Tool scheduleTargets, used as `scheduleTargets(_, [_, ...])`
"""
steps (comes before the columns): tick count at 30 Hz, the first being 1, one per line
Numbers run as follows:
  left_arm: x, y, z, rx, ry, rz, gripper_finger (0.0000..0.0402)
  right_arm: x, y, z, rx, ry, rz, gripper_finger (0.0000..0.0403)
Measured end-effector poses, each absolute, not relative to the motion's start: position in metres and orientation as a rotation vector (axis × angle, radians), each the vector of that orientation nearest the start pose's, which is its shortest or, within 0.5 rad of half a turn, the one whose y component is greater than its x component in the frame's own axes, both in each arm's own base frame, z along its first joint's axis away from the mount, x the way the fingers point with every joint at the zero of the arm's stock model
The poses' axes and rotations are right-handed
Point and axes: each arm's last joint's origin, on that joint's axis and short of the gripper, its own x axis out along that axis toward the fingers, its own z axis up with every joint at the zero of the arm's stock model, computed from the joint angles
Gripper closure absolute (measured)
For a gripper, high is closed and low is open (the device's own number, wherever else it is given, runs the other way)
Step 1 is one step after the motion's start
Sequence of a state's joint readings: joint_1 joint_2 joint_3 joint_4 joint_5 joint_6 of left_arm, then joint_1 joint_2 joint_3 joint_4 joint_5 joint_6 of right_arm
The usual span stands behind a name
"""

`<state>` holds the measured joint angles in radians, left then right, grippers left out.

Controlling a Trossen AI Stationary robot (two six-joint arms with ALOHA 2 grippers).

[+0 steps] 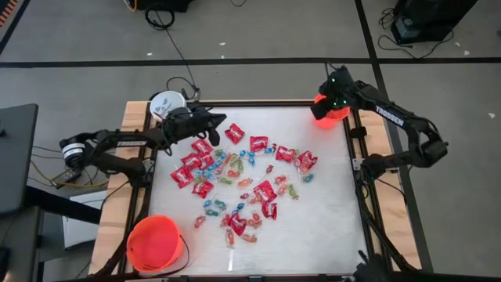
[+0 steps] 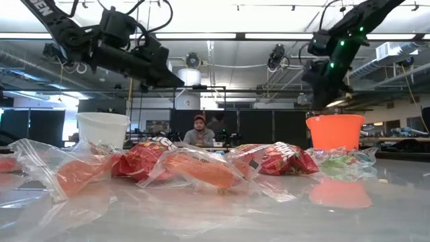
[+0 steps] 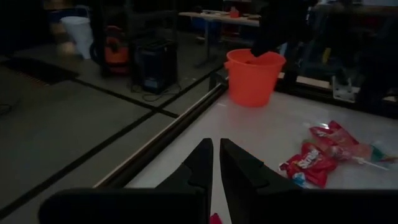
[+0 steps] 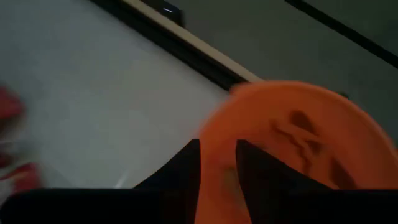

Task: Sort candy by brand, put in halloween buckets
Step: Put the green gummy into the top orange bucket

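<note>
Many wrapped sweets (image 1: 239, 180), red packets among small blue and clear-wrapped pieces, lie scattered over the middle of the white table. The white bucket (image 1: 166, 103) stands at the far left corner. The small orange bucket (image 1: 331, 111) stands at the far right corner, and the larger orange bucket (image 1: 155, 241) at the near left corner. My left gripper (image 1: 221, 120) hangs above the table right of the white bucket. Its fingers (image 3: 202, 158) are shut to a thin slit, with nothing seen between them. My right gripper (image 1: 335, 100) hovers open over the small orange bucket (image 4: 298, 143), with nothing between its fingers.
In the low view both arms hang well above the sweets, and red packets (image 2: 148, 158) lie close to the camera. A dark frame rail (image 1: 356, 157) runs along the table's right side. Bare tabletop (image 1: 321, 227) lies at the near right. A person (image 2: 199, 131) sits far behind the table.
</note>
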<state>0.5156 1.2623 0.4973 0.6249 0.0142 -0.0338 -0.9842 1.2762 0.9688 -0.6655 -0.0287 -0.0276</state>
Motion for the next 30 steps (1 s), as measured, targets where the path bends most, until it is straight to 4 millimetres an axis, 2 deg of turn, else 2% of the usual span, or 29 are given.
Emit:
scheduleTargets(8, [0.236,0.129,0.217,-0.083,0.136,0.408,0.0365,0.169,-0.172,0.275,0.384,0.819,-0.7,0.029])
scheduleTargets(13, [0.249,0.131,0.215,-0.093,0.186,0.389,0.0365,0.19,-0.155,0.271,0.372,0.834,-0.612,0.029])
scheduleTargets(19, [0.258,0.134,0.209,-0.097,0.216,0.381,0.0365,0.215,-0.136,0.254,0.356,0.937,-0.509,0.029])
scheduleTargets(24, [0.259,0.134,0.206,-0.088,0.23,0.38,0.0365,0.24,-0.121,0.229,0.332,1.054,-0.418,0.029])
scheduleTargets(27, [0.259,0.134,0.206,-0.077,0.231,0.378,0.0365,0.25,-0.116,0.212,0.324,1.134,-0.472,0.029])
scheduleTargets(30, [0.259,0.134,0.206,-0.076,0.232,0.379,0.0365,0.249,-0.111,0.198,0.332,1.26,-0.508,0.0284])
